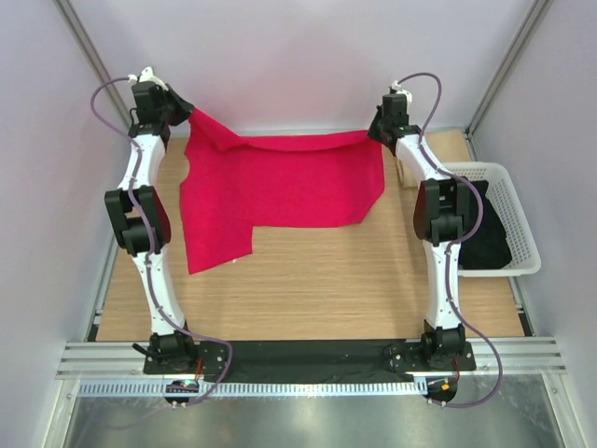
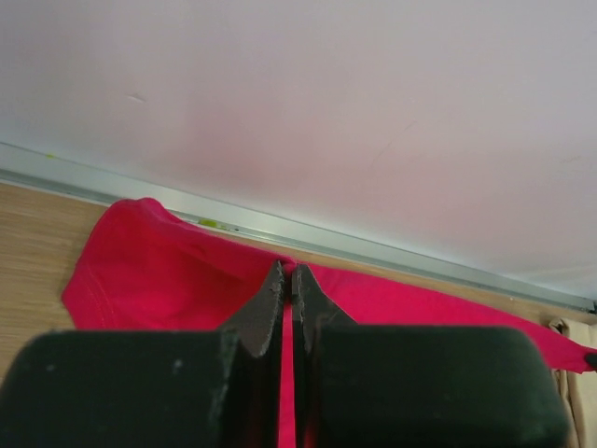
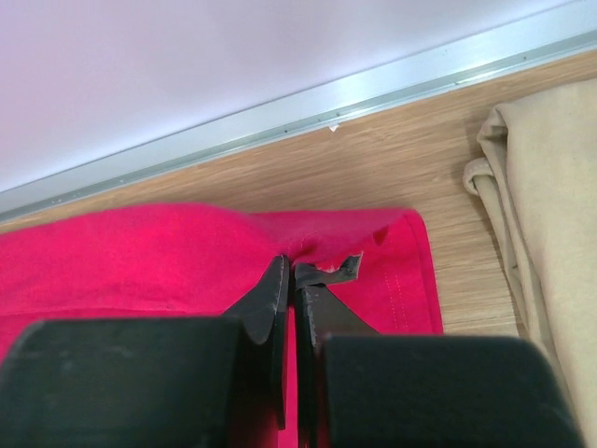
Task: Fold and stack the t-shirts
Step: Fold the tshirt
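A crimson red t-shirt (image 1: 280,187) lies spread over the far half of the wooden table, with a sleeve hanging toward the near left. Its far edge is raised at both corners. My left gripper (image 1: 189,114) is shut on the far left corner; the left wrist view shows red cloth (image 2: 149,271) pinched between the closed jaws of this gripper (image 2: 287,271). My right gripper (image 1: 373,133) is shut on the far right corner. In the right wrist view the hem (image 3: 140,261) bunches up at the tips of that gripper (image 3: 289,266).
A white lattice basket (image 1: 522,191) stands at the right edge with a dark garment (image 1: 490,245) inside. A folded beige cloth (image 3: 550,205) lies on the table just right of the red hem. The back wall and its metal rail (image 3: 280,117) run close behind both grippers.
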Available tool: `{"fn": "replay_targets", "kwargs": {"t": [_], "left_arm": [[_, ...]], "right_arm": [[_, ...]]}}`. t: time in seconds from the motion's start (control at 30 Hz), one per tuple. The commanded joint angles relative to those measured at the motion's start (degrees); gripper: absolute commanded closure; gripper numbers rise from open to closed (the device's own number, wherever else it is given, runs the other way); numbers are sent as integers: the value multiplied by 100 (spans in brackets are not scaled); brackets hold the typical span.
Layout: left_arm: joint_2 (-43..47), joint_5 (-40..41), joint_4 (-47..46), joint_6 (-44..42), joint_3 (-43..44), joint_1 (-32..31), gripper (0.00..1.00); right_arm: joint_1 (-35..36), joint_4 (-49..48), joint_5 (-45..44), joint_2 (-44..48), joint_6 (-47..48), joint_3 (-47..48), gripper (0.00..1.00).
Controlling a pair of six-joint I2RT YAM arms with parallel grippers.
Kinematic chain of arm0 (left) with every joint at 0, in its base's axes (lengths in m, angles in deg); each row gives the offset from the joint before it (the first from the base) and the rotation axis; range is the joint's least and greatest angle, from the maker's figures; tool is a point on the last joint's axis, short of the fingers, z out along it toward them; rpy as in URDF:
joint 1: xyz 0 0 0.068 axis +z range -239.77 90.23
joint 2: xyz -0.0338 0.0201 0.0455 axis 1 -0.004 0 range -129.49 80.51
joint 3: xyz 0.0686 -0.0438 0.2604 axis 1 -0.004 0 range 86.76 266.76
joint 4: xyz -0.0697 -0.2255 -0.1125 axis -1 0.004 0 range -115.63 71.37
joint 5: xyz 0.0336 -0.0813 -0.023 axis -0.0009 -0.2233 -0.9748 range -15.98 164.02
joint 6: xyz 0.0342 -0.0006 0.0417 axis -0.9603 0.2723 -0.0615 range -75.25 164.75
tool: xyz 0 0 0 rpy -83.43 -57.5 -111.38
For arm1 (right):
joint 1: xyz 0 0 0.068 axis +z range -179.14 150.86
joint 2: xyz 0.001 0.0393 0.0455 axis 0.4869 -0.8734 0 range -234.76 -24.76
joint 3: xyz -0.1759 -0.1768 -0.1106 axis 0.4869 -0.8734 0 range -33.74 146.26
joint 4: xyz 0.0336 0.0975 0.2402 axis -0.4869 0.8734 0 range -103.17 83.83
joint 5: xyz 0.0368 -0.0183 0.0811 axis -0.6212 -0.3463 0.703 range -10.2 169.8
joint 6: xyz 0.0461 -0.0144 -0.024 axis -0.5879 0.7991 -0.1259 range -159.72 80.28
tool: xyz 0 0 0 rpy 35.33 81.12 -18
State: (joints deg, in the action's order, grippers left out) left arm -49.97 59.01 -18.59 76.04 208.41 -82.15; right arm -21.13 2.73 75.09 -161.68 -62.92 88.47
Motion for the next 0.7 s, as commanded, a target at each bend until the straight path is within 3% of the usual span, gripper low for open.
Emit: {"fn": "replay_targets", "kwargs": {"t": [0.0,0.67], "left_arm": [[66,15,-152,53,246,21,100],[1182,1008,991,457,-1591,249,100]], "right_arm": [[-45,35,40,-27,-114,417,94],[-98,914,102,-256,-360,637,95]]}}
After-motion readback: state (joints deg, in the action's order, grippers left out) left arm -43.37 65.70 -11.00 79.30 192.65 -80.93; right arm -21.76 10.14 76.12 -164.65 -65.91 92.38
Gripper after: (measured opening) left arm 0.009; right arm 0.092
